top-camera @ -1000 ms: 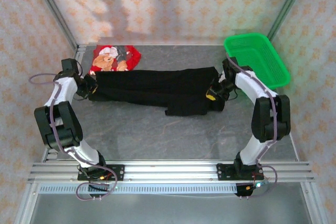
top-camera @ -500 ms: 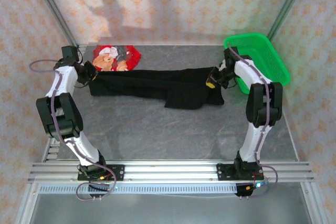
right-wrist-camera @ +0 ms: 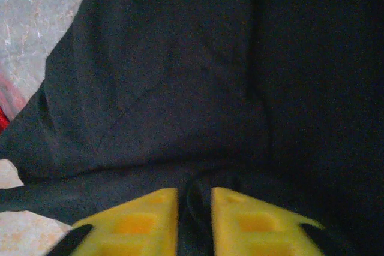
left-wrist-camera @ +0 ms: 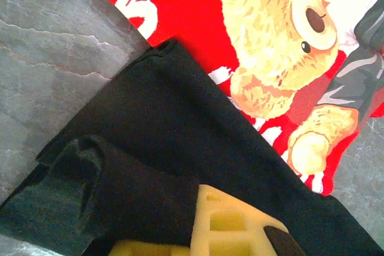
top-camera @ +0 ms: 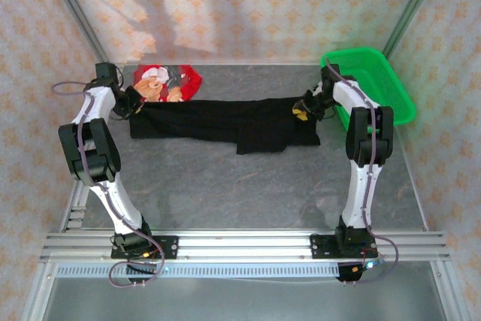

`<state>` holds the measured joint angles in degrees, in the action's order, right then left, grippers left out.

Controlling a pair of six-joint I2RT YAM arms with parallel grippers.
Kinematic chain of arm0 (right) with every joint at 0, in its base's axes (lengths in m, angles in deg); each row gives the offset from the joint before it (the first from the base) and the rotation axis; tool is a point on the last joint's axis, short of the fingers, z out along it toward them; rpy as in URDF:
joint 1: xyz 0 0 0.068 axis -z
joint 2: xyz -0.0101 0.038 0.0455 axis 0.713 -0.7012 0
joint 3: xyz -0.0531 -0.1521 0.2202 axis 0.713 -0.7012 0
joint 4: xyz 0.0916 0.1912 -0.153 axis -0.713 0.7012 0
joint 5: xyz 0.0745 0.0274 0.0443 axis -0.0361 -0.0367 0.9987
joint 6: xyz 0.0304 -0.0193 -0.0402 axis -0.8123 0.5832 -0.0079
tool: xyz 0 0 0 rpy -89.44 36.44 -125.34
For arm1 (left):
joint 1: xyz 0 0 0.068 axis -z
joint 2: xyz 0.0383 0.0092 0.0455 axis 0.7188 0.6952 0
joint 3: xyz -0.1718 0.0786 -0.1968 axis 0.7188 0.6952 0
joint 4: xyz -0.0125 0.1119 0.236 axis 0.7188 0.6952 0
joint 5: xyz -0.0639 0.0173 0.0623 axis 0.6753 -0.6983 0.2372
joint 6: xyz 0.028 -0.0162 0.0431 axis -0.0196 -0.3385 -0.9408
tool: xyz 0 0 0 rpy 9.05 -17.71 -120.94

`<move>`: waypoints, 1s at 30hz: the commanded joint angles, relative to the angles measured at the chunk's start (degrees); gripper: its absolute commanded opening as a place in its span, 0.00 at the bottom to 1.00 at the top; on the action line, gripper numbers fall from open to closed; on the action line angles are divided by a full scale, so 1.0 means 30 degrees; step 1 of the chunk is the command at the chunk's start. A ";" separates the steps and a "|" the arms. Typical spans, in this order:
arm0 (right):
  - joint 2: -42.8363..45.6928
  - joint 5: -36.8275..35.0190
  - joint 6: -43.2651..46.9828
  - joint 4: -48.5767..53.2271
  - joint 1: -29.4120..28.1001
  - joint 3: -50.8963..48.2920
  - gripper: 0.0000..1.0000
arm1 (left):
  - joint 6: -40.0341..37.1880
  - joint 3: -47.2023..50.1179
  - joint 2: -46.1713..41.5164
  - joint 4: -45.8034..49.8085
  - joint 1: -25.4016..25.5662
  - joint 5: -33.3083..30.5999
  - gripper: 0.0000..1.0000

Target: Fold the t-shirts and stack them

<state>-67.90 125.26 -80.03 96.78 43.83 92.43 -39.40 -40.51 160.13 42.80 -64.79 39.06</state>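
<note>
Near the back of the table (top-camera: 225, 186), big plain black cloth t-shirt (top-camera: 225, 120), left gripper pinching its left end, right gripper opening at its right end, red bear-print t-shirt (top-camera: 167, 83) behind

Camera positions: one high over the table's (top-camera: 225, 186) near edge, one on each wrist.
The high one looks down on everything; both wrist cameras press close over the black shirt (top-camera: 210, 119) it also sees, the left catching the red shirt (left-wrist-camera: 198, 10) too.
</note>
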 commanded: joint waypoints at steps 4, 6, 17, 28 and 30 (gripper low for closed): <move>0.0911 0.1236 -0.2556 -0.4512 0.0154 -0.0620 0.44 | -0.1030 -0.0912 0.0573 0.0616 0.0031 -0.0514 0.00; 0.2454 0.0829 -0.2626 -0.4742 0.0152 -0.1928 0.48 | -0.1107 -0.0870 0.0545 0.0605 0.0036 -0.0524 0.00; 1.0133 -0.0280 -0.3182 -0.5216 -0.1149 -1.1540 0.44 | -0.0942 -0.0505 0.0571 0.0078 0.0080 -0.0149 0.00; 0.6631 -0.1466 -0.2939 -0.7887 -0.2875 -1.1485 0.34 | -0.1399 0.0503 -0.0299 -0.0090 0.0227 0.0292 0.00; 0.6453 -0.1808 -0.2839 -0.7737 -0.2925 -1.1440 0.34 | -0.1408 0.0773 -0.0492 -0.0135 0.0234 0.0342 0.00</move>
<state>-48.03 122.75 -89.45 74.73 35.32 56.32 -41.98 -39.48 161.73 42.93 -64.50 39.57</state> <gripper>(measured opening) 0.339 0.049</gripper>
